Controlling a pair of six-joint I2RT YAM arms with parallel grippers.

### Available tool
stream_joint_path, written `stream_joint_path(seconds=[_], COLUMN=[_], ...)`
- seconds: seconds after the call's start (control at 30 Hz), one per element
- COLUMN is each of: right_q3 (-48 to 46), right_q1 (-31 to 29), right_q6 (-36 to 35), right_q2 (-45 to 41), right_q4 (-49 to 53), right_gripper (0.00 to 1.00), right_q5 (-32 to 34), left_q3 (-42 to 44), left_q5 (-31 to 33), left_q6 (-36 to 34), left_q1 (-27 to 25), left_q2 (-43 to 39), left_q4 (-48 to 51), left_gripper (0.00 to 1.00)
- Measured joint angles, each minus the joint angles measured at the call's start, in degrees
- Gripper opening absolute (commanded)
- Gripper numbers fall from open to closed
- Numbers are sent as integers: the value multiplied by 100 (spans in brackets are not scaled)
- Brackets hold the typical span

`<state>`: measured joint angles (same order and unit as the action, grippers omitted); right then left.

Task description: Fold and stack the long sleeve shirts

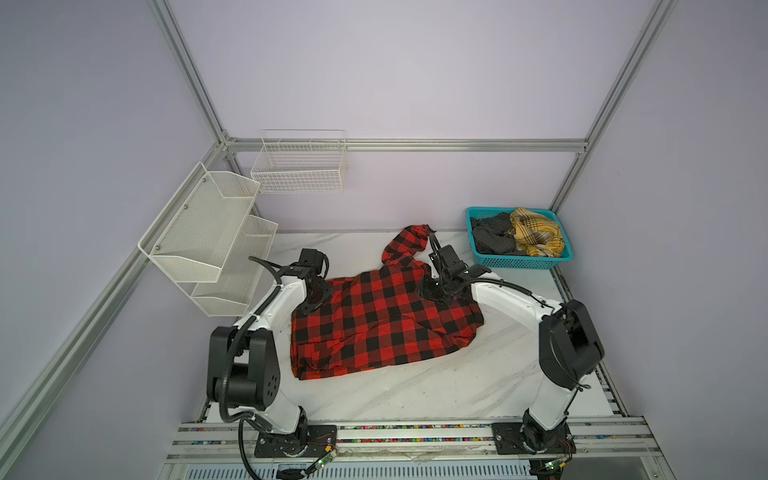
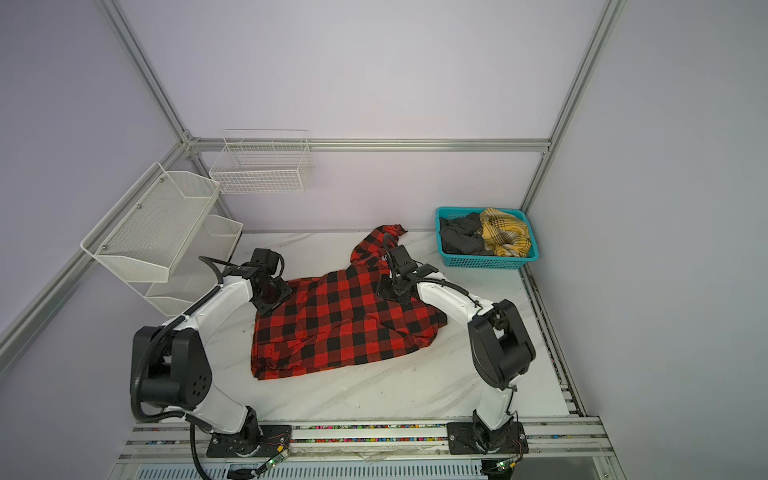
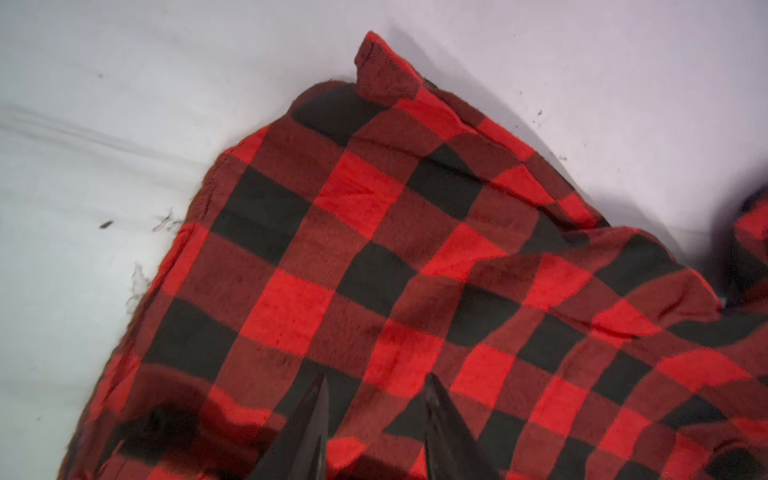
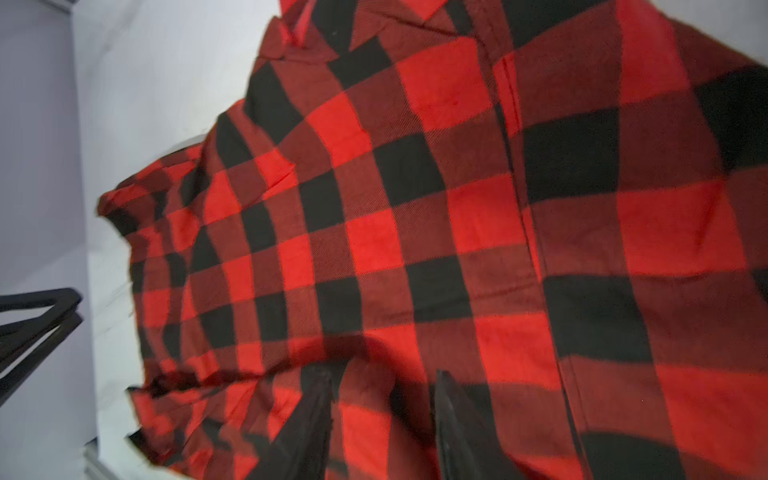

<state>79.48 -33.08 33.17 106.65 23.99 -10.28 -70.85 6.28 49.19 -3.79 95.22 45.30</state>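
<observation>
Red-black check shirt (image 1: 386, 316); flat (rumpled)

Left arm (image 1: 286, 291) and right arm (image 1: 507, 295) — white shells, big black round joints, black bendy cables (image 1: 242, 440). Each foot is a black plate (image 1: 324, 436) on the metal rail (image 1: 415, 445). Left gripper (image 3: 376, 376) and right gripper (image 4: 384, 371) have black pointy fingers (image 3: 307, 428).
</observation>
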Motion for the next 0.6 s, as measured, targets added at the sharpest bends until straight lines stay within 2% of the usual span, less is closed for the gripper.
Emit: stream_joint_path(seconds=[0.2,0.4,0.6], right_q3=[-48,-367,-584], right_q1=[120,160,168], right_q6=[0,219,308], right_q2=[817,739,551], right_q4=[-166,-435,-407], right_gripper=[38,35,35], right_q5=[326,518,339], left_q3=[-787,-1051,-1110], left_q5=[-236,-527,-636], left_q6=[-446,-671,-686], left_q1=[229,223,227], left_q2=[1128,2028,2074], left_q4=[-273,-505,-706], left_gripper=[24,22,23])
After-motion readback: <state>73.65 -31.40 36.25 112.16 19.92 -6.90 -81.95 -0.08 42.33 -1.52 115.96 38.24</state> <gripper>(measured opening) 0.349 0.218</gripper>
